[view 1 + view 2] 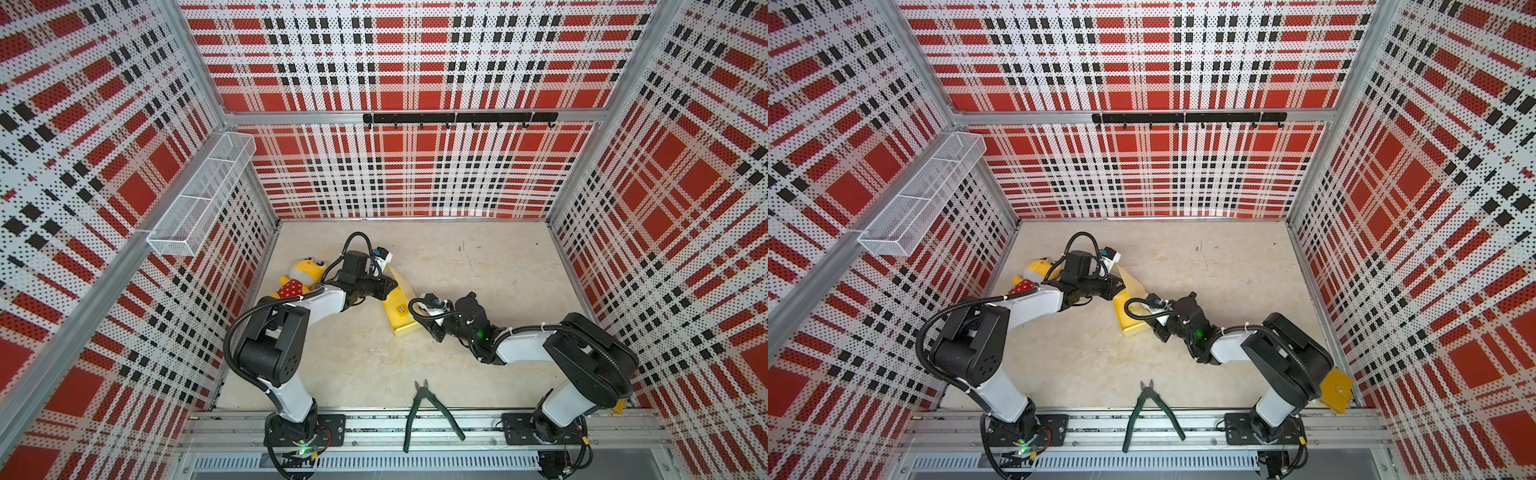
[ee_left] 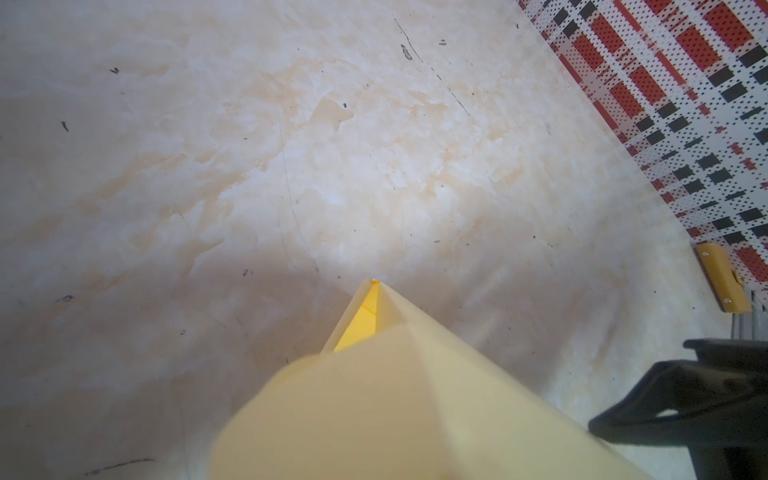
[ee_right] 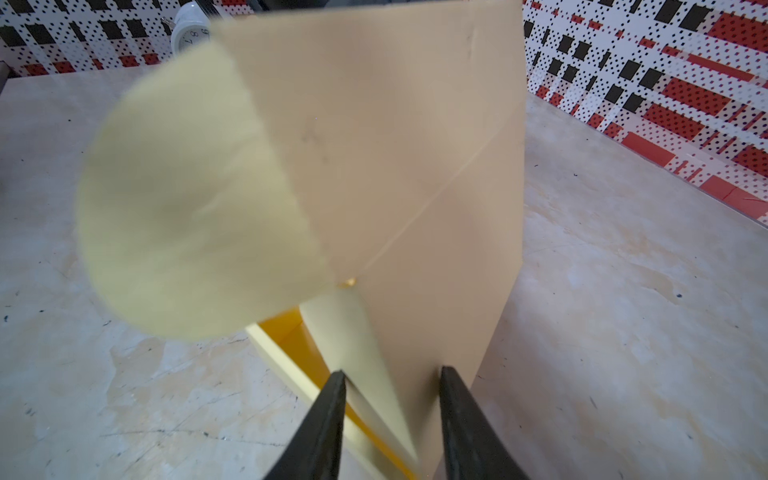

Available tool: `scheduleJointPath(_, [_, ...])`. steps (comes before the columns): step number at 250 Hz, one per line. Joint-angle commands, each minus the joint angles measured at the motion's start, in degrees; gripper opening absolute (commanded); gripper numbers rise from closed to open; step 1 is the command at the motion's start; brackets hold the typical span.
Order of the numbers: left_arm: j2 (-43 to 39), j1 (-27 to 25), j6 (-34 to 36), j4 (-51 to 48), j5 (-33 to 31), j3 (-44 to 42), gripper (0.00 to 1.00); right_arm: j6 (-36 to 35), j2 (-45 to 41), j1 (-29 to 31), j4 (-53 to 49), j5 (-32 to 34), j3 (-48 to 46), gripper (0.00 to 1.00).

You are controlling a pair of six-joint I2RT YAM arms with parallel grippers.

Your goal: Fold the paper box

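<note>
The surface carried the paper box near its middle, partly folded. The left end effector was closed, apparently pinching a raised flap. The right end effector stood with its jaws apart, astride an upright wall. We judged that the walls were being raised, and that the next move called for creasing that wall inward. Open room lay behind the box. The plush toy crowded the left arm, and the cutters lay well apart by the front edge.

You have the right gripper with its black fingers apart, straddling the raised panel of the paper box; a rounded flap is blurred.
</note>
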Motion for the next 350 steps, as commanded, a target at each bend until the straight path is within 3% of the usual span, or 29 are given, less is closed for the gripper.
scheduleJointPath(1, [-1.9, -1.0, -0.3, -1.1, 2.7, -0.6, 0.06, -1.1, 0.7, 0.1, 2.5, 2.2, 1.0, 0.36])
scheduleJointPath(157, [-1.5, -0.8, -0.5, -0.8, 3.2, -1.6, 0.05, -3.7, 3.1, 1.6, 3.3, 7.8, 1.6, 0.32])
scheduleJointPath(203, [-1.4, -1.6, 0.2, -0.8, 3.4, -1.9, 0.05, -4.3, 2.8, 1.6, 5.3, 10.3, 1.6, 0.25])
scheduleJointPath(350, [-2.6, 0.4, 0.1, -1.0, 3.3, -5.5, 0.08, -11.5, 2.0, 4.2, -10.8, 10.5, 4.8, 0.25])
